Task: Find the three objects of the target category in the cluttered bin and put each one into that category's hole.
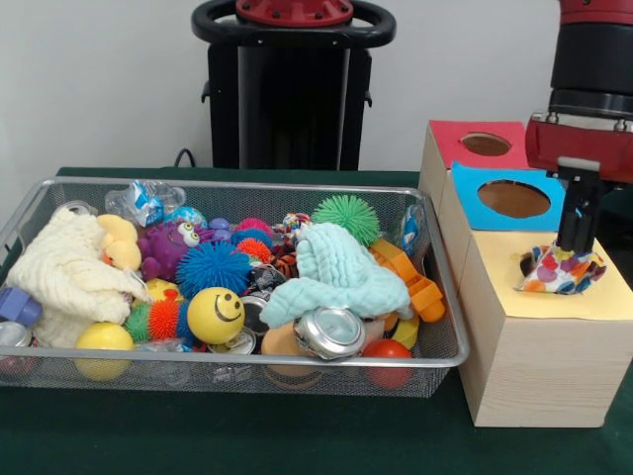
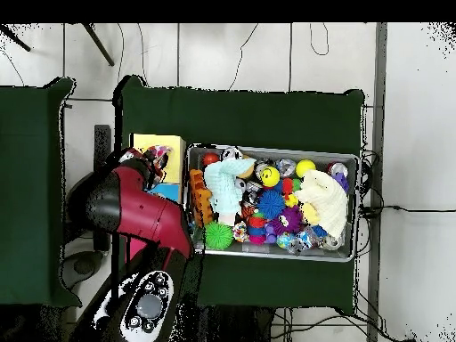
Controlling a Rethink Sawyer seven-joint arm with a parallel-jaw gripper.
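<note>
The gripper (image 1: 578, 242) hangs at a tilt over the yellow-topped section of the wooden box (image 1: 539, 366), with its dark fingers closed on a colourful spotted cloth (image 1: 562, 270). The cloth bunches directly under the fingertips and sits at the round hole in the yellow top (image 1: 584, 297), covering most of the opening; a sliver of the dark hole shows at the cloth's left edge. The cloth already rests on the rim rather than only hanging from the fingers.

Behind the yellow section, the box has a blue-topped section with an open round hole (image 1: 513, 199), and behind that a red-topped one with its own hole (image 1: 485, 144). Both stand clear of the gripper.

The wire mesh bin (image 1: 227, 374) stands just beside the box, on the green tabletop (image 1: 247, 435). In it, a pale mint muslin cloth (image 1: 336, 275) lies crumpled near the bin's box-side end, on top of an orange plastic toy (image 1: 415, 282) and beside a crushed silver can (image 1: 329, 332). A cream knitted cloth (image 1: 64, 272) is heaped at the bin's opposite end. Between them lie a yellow smiley ball (image 1: 216, 315), a blue spiky ball and a purple plush toy (image 1: 163, 247); a green spiky ball lies behind the mint cloth.

In the overhead view the red arm (image 2: 138, 214) covers most of the box, and the gripper itself is hidden beneath it.
</note>
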